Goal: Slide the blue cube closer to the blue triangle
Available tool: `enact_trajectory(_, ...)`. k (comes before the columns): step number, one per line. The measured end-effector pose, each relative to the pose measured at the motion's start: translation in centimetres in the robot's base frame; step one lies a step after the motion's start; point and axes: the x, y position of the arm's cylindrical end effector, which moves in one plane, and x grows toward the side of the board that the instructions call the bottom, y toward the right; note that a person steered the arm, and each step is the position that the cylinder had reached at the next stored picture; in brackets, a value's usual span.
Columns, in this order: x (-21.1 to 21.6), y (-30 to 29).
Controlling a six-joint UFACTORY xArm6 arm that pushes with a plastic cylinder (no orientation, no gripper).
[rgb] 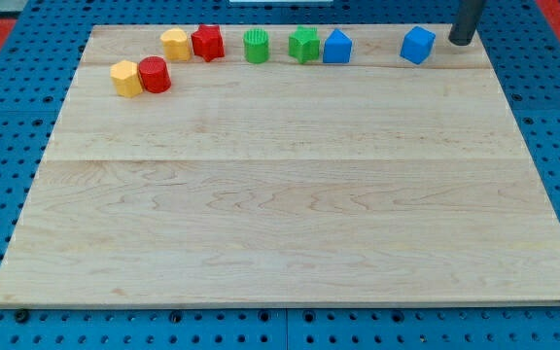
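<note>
While my tip (461, 42) sits beside blue cube (417, 45), no jaws visible; eight blocks.

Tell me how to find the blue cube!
Look along the view's top edge of the wooden board, where the blocks sit in a row. The blue cube is the one farthest to the view's right, alone, with my tip just beside it. The blue triangle instead stands close beside a green block.
</note>
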Motion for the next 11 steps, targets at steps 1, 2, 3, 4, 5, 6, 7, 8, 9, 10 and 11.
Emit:
enact_trajectory(1,0.0,-4.2)
enact_trajectory(2,0.0,-6.8)
enact_trajectory(3,1.7,-0.2)
enact_trajectory(4,3.5,-1.9)
enact_trajectory(5,3.5,-2.7)
enact_trajectory(6,3.4,-3.3)
enact_trajectory(7,3.2,-4.5)
enact_trajectory(8,2.8,-5.6)
enact_trajectory(9,2.4,-5.6)
enact_trajectory(10,1.8,-5.6)
enact_trajectory(11,1.3,-5.6)
